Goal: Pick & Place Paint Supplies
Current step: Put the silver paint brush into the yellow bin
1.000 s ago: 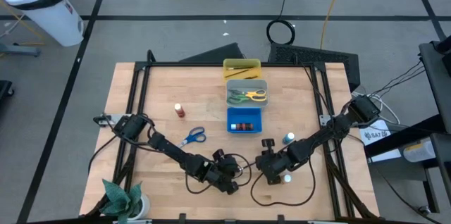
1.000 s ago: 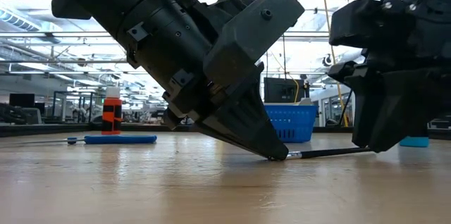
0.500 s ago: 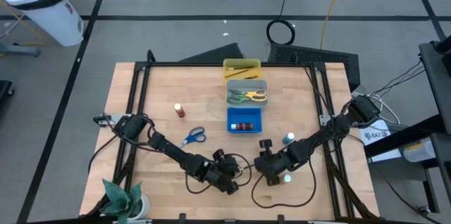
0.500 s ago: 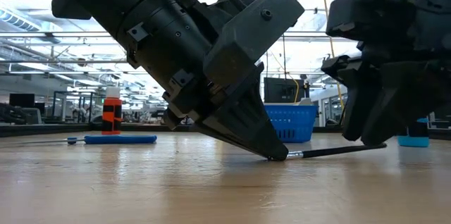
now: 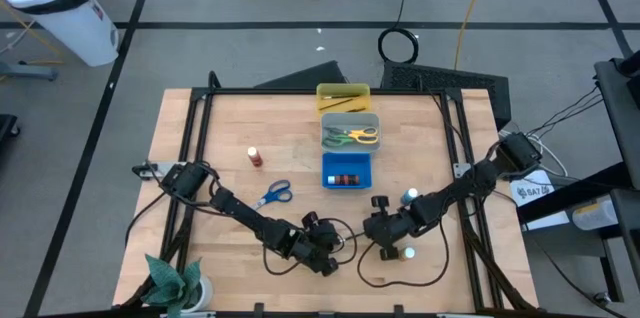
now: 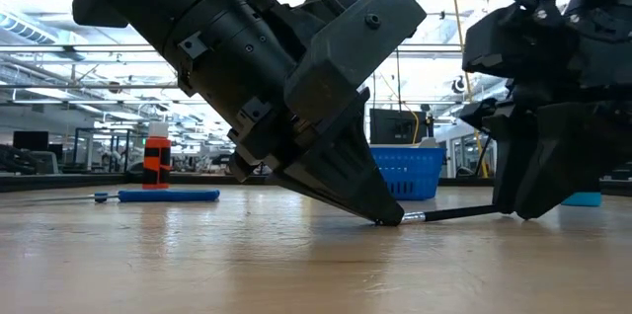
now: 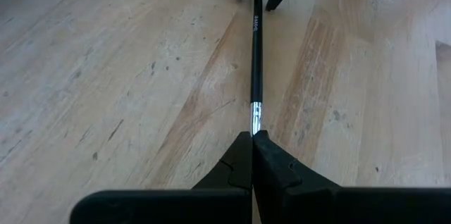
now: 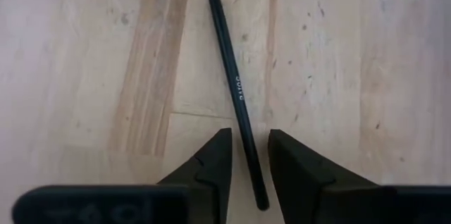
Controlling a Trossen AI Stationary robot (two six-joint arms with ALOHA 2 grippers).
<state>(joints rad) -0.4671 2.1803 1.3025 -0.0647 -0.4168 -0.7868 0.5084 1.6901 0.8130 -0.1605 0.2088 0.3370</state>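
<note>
A thin dark brush (image 7: pixel 256 48) lies on the wood near the table's near edge, between my two grippers. My left gripper (image 7: pixel 252 138) is shut on its metal-collared end. My right gripper (image 8: pixel 249 136) is open, low over the other end of the handle (image 8: pixel 239 104), one finger on each side without touching. In the low view the brush (image 6: pixel 449 214) runs from the left gripper (image 6: pixel 392 218) to the right gripper (image 6: pixel 523 205). A red bottle (image 5: pixel 255 156), blue scissors (image 5: pixel 274 194), a blue bottle (image 5: pixel 409 197) and a whitish bottle (image 5: pixel 407 253) rest on the table. My left gripper pinches the brush at its metal collar (image 7: pixel 255 120), only at the free ends of the two fingers. The fingers (image 6: pixel 380 205) slant down to the table and lie in line with the brush, which points straight away from them. The brush lies along the tabletop.
At the table's far middle stand a yellow tray (image 5: pixel 343 96), a grey tray (image 5: pixel 350 130) with yellow and green scissors, and a blue tray (image 5: pixel 346 170) with a small bottle. A green plant (image 5: pixel 178 283) sits at the near left corner. Cables trail near both arms.
My right gripper rose and tipped a little over the brush's handle end, then came back down low over it, still open. My left gripper stayed shut on the collar end, which did not move.
</note>
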